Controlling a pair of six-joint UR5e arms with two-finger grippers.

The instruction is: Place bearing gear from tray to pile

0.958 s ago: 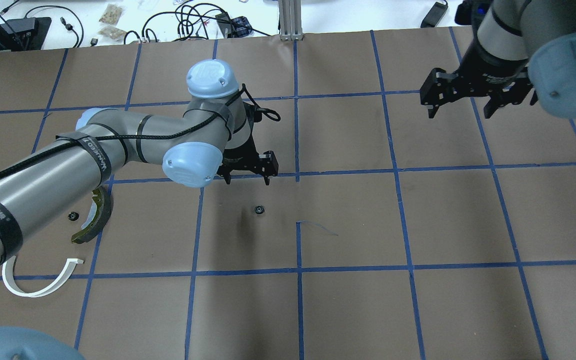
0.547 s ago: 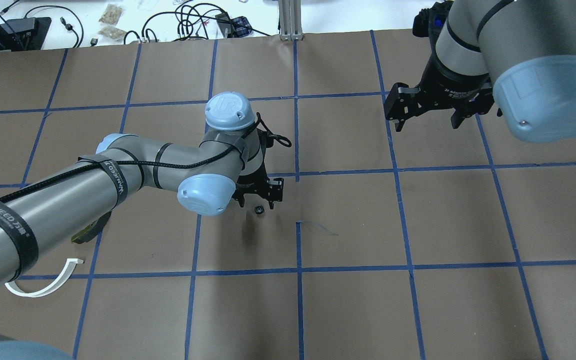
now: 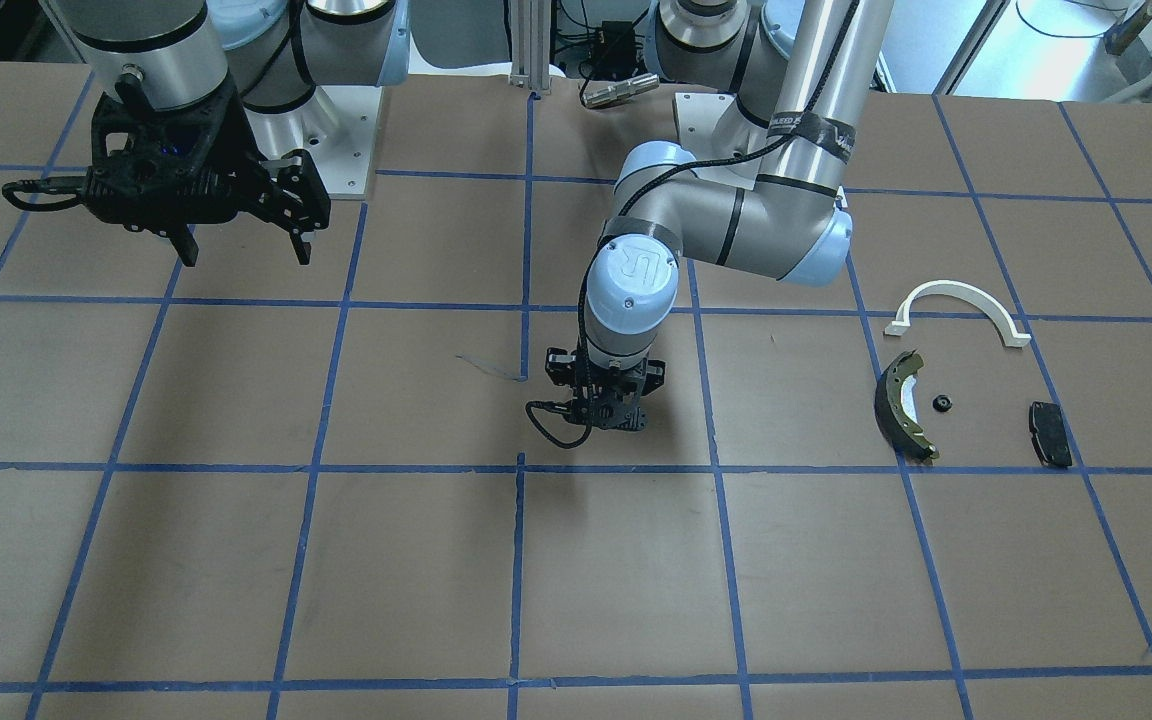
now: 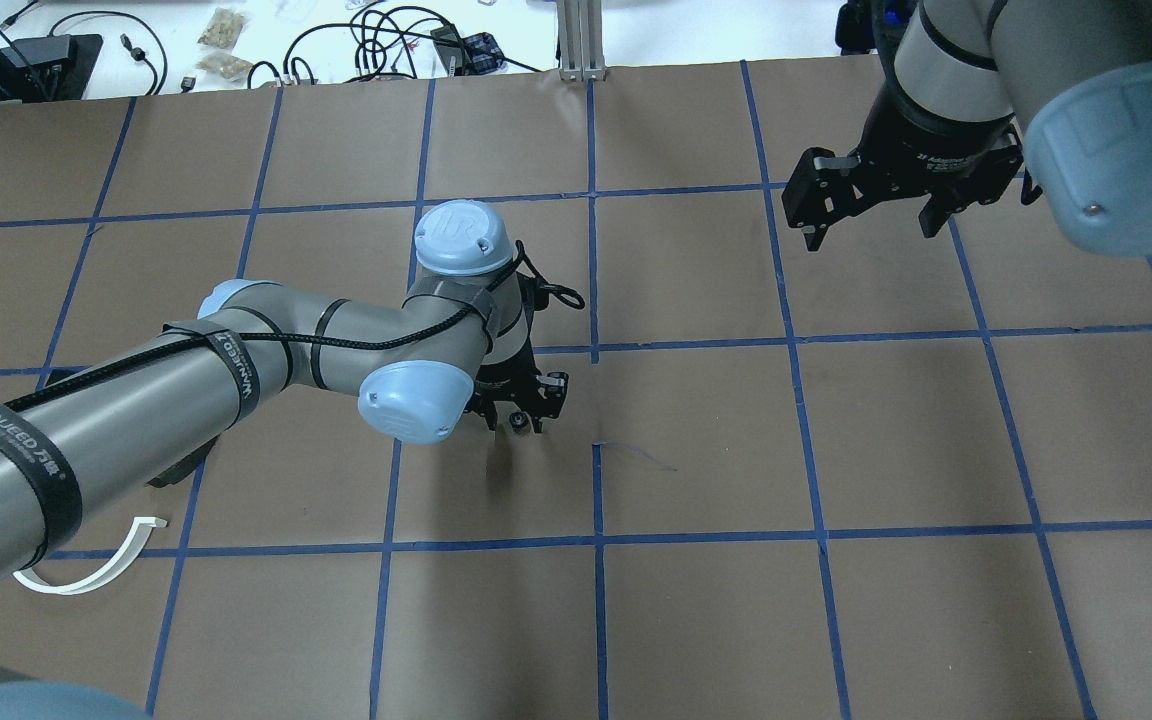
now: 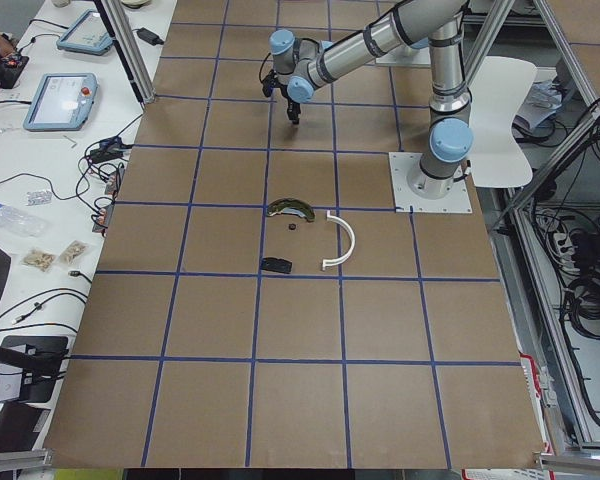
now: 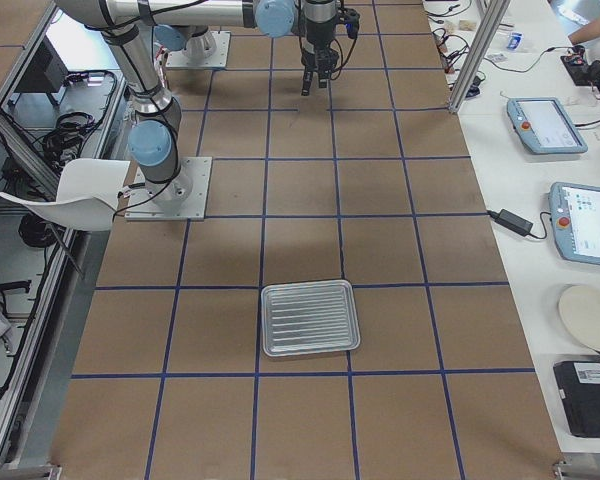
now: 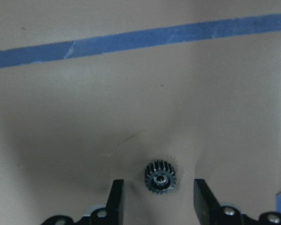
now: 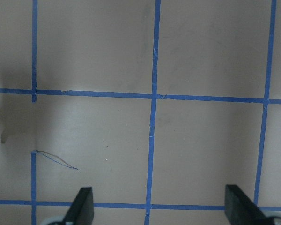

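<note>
Black left tool (image 7: 157,183) pts straight down, spread either side of bearing gear (image 7: 160,176).

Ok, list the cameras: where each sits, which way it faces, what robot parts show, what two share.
Front-facing: across the table, facing the robot, down; left claw, right claw.
Overhead: behind the robot, forward and down; both arms.
Exterior left: robot's left table end, past the white arc; left arm nearest.
Exterior right: opposite end, past the tray; right arm nearest.
Left wrist: straight down on the gear; own fingers.
Right wrist: down on the table; own fingers.
Shared: the gear, in left wrist and overhead.
</note>
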